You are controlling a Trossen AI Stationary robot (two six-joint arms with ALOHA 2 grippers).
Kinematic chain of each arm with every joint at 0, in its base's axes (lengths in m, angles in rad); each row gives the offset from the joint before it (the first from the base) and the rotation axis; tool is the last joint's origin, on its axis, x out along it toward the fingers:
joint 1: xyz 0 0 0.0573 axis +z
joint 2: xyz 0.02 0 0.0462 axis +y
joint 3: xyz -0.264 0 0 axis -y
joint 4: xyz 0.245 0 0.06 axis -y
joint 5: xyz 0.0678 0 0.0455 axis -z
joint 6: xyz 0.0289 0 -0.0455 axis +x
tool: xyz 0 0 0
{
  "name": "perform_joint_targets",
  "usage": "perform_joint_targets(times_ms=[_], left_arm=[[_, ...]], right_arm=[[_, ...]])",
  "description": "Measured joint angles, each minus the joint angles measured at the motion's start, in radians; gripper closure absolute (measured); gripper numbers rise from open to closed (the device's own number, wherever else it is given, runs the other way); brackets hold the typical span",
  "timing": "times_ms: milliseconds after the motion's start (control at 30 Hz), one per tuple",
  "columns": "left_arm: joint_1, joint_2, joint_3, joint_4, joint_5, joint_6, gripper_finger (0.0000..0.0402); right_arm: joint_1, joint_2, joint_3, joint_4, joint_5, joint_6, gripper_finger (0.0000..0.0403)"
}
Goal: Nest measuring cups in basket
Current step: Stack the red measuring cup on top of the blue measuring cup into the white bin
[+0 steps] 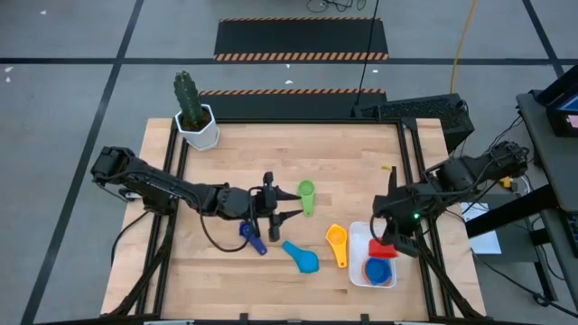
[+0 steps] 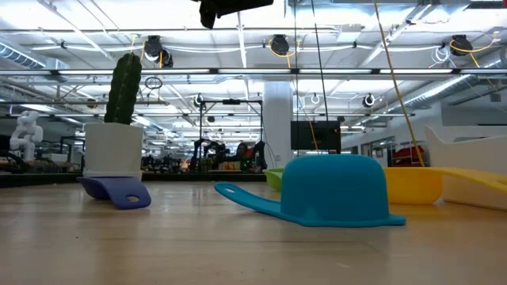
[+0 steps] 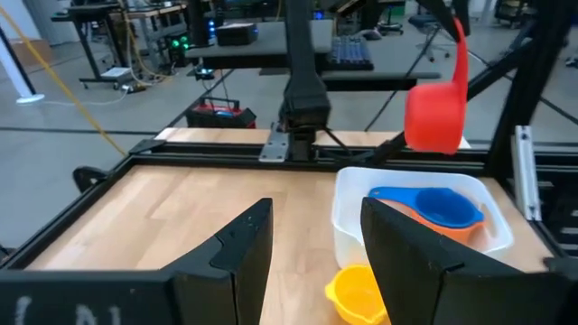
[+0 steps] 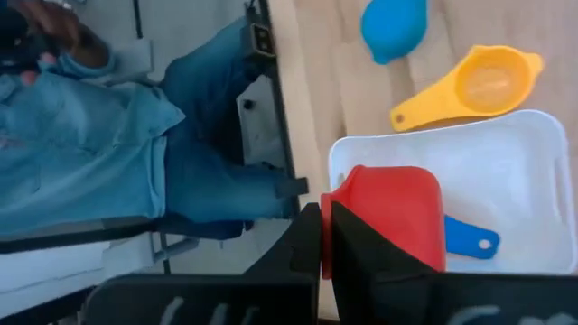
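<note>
Right tool (image 1: 386, 242) clamped on handle of red cup (image 4: 390, 222), holding it above basket (image 1: 359, 273). Basket already holds light blue cup (image 3: 442, 207) nested in orange cup (image 3: 458, 230).

Left tool (image 1: 287, 204) hovers mid-desk, fingers apart, empty. Nearby on desk (image 1: 343, 162): green cup (image 1: 307, 192), dark blue cup (image 1: 250, 235), inverted blue cup (image 1: 303, 258), yellow cup (image 1: 336, 239) just beside basket.

We judge these risks:
- Red cup released off-centre: lands on rim, tips out.
- Red cup larger than blue cup: sits on top, fails to nest.
- Handle slips in narrow grip: early drop.
</note>
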Motion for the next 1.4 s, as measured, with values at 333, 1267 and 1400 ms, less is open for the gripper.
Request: perform_joint_targets(times_ms=[333, 1267, 1400], left_arm=[[-0.034, 0.000, 0.000, 0.000, 0.000, 0.011, 0.0229], [-0.043, 0.000, 0.000, 0.003, 0.000, 0.008, 0.0229], [-0.043, 0.000, 0.000, 0.003, 0.000, 0.008, 0.0229]], right_arm=[[0.032, -0.024, -0.157, 0.227, -0.091, 0.033, 0.0403], [-0.107, -0.428, -0.891, 0.886, -0.276, 0.408, 0.0403], [-0.122, -0.463, -0.955, 0.943, -0.283, 0.453, 0.0403]])
